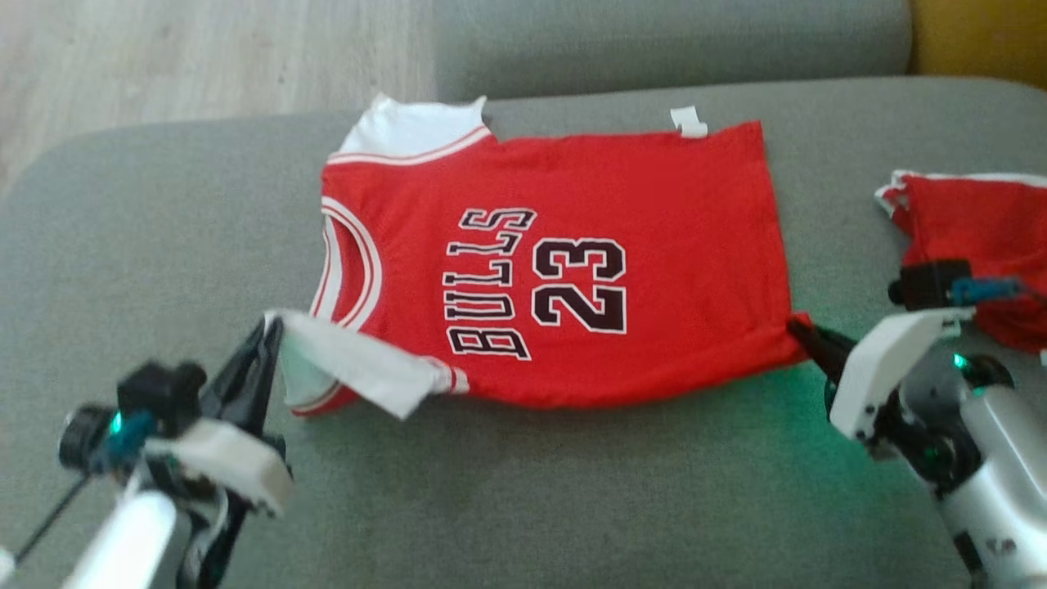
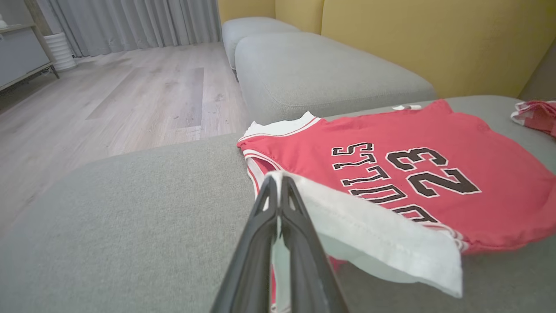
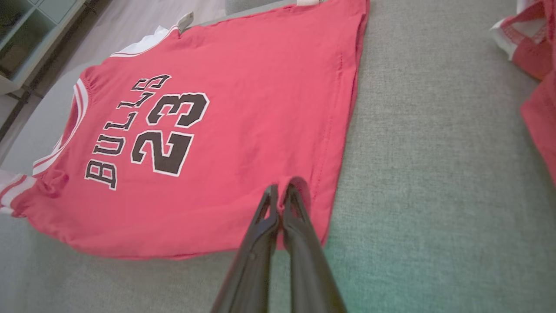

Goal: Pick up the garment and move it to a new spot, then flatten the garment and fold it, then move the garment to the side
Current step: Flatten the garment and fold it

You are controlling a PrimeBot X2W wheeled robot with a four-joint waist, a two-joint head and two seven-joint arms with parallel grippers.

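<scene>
Garment (image 1: 572,270) flat, print up, on grey cushion (image 1: 164,245) in head view, left end effector (image 1: 274,327) clamped on white-trimmed shoulder corner, right end effector (image 1: 797,327) on hem corner; left wrist view, fingers (image 2: 256,243) pinched shut on raised white fabric; right wrist view, fingers (image 3: 304,252) closed on red hem edge

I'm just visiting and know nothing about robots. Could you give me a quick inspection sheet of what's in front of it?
Surface: grey cushion, smooth.
Job's things: red jersey spread flat, print up; its white shoulder flap is lifted.
Clutter: second red garment, crumpled at the right.
Grippers: left gripper shut on the white shoulder flap; right gripper shut on the hem corner.
Cables: thin dark line by the left wrist, maybe a cable.
Surroundings: wooden floor, yellow backrest, grey curtains.
</scene>
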